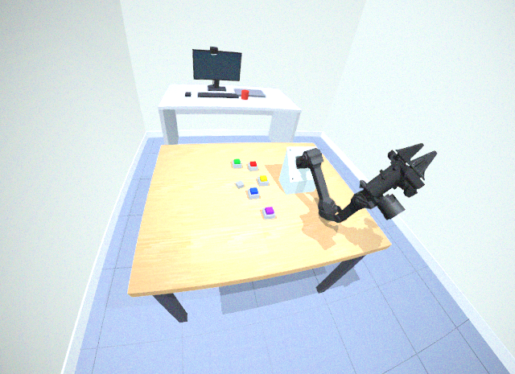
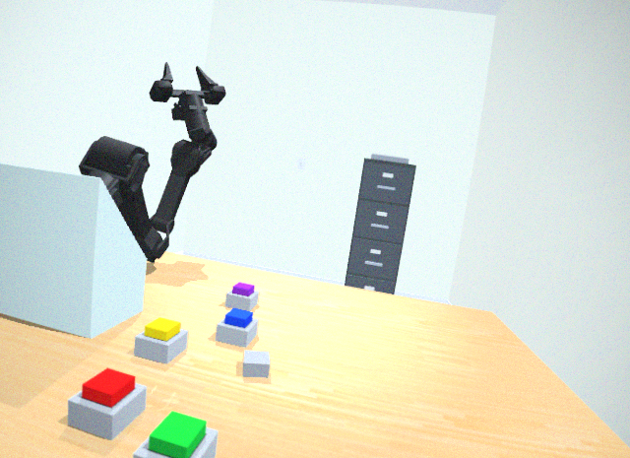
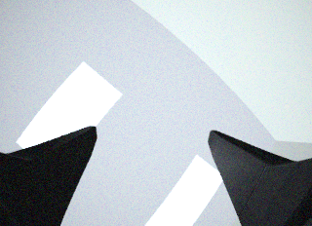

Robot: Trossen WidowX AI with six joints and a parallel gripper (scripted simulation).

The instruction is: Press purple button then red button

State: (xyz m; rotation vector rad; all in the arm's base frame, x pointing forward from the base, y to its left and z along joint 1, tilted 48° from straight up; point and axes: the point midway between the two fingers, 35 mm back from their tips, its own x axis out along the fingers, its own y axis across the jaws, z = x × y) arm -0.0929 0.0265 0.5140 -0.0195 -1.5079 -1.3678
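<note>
The purple button sits on its grey base, the nearest button to the front edge in the top view. The red button sits on its grey base toward the back, beside the green one. Both caps stand raised. My gripper is open and empty. It is held high above the table's right side, pointing up and away from the buttons; the wrist view shows only ceiling and wall between the fingers.
A green button, a yellow button and a blue button stand on the table. A small grey block lies among them. A pale box stands beside the arm.
</note>
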